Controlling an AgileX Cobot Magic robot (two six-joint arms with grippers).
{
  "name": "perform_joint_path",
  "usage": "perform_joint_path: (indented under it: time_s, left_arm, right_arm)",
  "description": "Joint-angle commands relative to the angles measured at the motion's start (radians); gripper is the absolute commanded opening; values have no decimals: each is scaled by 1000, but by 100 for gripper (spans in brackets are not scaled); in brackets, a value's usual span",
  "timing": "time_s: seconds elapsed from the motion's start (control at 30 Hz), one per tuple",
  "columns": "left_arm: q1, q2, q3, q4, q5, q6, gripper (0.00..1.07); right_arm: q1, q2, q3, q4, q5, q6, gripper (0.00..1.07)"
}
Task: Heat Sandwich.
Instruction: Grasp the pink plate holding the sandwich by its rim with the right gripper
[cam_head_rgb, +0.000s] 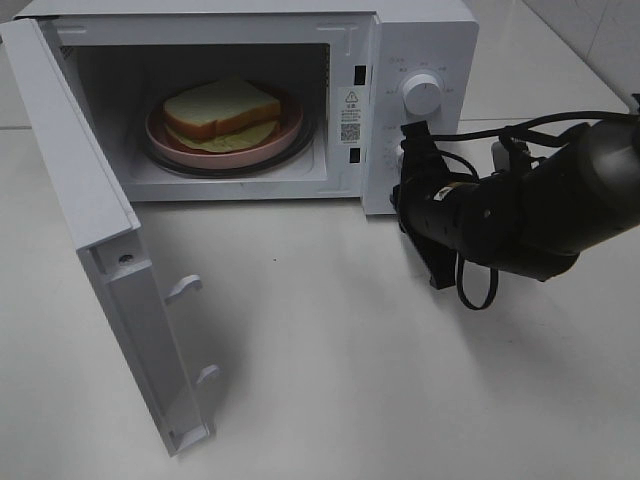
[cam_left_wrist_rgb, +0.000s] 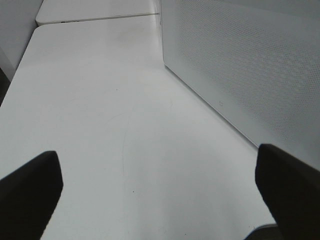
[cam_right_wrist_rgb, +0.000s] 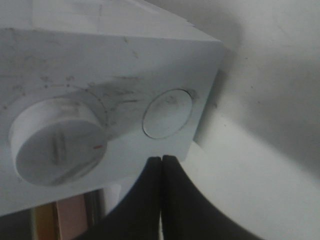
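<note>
Sandwich (cam_head_rgb: 222, 108) of two square white bread slices sits on round pink plate (cam_head_rgb: 152, 130) inside open white microwave (cam_head_rgb: 345, 60); left jaws, spread empty, should press the swung-out white door (cam_head_rgb: 90, 200) near its free edge till latched, right jaws clenched empty by the panel (cam_right_wrist_rgb: 125, 60), kept clear.

High cam looks down on microwave (cam_head_rgb: 430, 40); right wrist cam v. close to its knob (cam_right_wrist_rgb: 55, 142); left cam skims tabletop (cam_left_wrist_rgb: 100, 110).

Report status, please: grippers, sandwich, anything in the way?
Left gripper open, over table beside microwave. Right gripper shut, at control panel. Sandwich on pink plate inside microwave. Door wide open, not yet shut.
</note>
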Motion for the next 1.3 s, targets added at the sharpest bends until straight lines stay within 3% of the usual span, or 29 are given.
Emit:
perform_joint_path:
  time_s: [0.03, 0.4, 0.8, 0.97, 1.07, 1.3]
  left_arm:
    - [-1, -26, 3, -4, -12, 0, 101]
    - [-1, -26, 3, -4, -12, 0, 101]
    - [-1, -26, 3, -4, -12, 0, 101]
    - [-1, -26, 3, -4, -12, 0, 101]
    - [-1, -26, 3, -4, -12, 0, 101]
    - [-1, -26, 3, -4, -12, 0, 101]
  right_arm:
    - [1, -56, 39, -12, 62, -64, 1]
    - [-2, -290, 84, -43, 445, -563, 3]
    - [-3, -419, 84, -54, 825, -922, 3]
    - [-31, -441, 66, -139, 991, -984, 4]
    - [-53, -441, 6, -285, 1171, -1029, 5]
    - [-53, -441, -100, -471, 1348, -1171, 7]
